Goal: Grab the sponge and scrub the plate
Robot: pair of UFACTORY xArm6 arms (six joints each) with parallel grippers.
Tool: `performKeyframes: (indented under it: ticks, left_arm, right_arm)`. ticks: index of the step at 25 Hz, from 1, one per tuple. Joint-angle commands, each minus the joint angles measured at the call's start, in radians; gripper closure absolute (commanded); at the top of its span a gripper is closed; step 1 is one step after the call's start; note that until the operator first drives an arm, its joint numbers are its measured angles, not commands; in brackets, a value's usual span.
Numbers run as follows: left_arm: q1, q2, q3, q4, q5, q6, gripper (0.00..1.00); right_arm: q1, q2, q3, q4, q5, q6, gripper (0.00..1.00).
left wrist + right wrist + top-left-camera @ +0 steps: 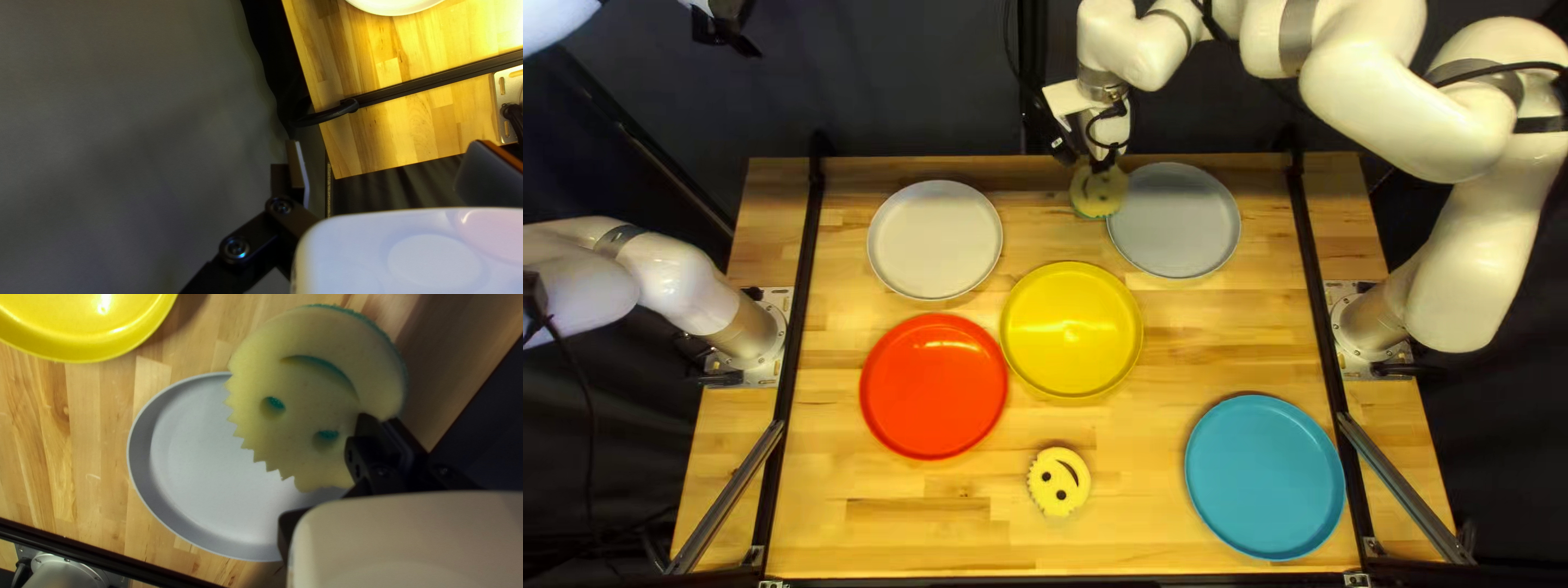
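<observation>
Right gripper (1090, 164) clamped on the sponge (1099, 193): edge pinched between both fingers. It's near the top of the top left view, right of centre, over the left rim of the grey plate (1176, 223). Can't tell if sponge touches plate.

Plates: grey one upper right of centre, lying face up. White plate (935, 240) upper left of centre, yellow plate (1072, 330) mid-frame, red plate (933, 387) left of and a bit below yellow, blue plate (1264, 477) lower right. Spare sponge (1059, 481) lower middle, flat on the table (1133, 523), smiley face up.

Right wrist view adds detail the top left view lacks: the held sponge's two eye holes, curved mouth slot, toothed edge and teal backing. There it covers part of the grey plate, with part of yellow beyond. Red, blue and the spare sponge only show in the top left view.

Left gripper (728, 33) is upper left, off the table, fingers spread, nothing between them. Its wrist view gets curtain, table corner, a rail (436, 79) and a sliver of the white plate.

My right arm (1405, 109) crosses the upper right, blocking part of the curtain (904, 87) and the table's far edge.
</observation>
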State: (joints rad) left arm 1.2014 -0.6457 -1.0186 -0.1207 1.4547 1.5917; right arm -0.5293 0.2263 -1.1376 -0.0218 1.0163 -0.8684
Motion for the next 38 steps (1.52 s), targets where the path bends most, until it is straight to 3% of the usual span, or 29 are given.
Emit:
performKeyframes:
  ticks: [1, 11, 25, 29, 38]
  left_arm:
    - [0.000, 0.000, 0.000, 0.000, 0.000, 0.000, 0.00]
    - [0.000, 0.000, 0.000, 0.000, 0.000, 0.000, 0.00]
    - [0.000, 0.000, 0.000, 0.000, 0.000, 0.000, 0.00]
    - [0.000, 0.000, 0.000, 0.000, 0.000, 0.000, 0.00]
    - [0.000, 0.000, 0.000, 0.000, 0.000, 0.000, 0.00]
  right_arm:
    - [-0.007, -0.042, 0.087, -0.037, -0.063, 0.023, 1.00]
    - [0.034, -0.133, 0.274, -0.100, -0.181, 0.138, 1.00]
    - [0.101, -0.185, 0.379, -0.141, -0.211, 0.246, 1.00]
    - [0.082, -0.188, 0.369, -0.148, -0.205, 0.242, 1.00]
    - [-0.021, -0.099, 0.251, -0.147, -0.183, 0.164, 1.00]
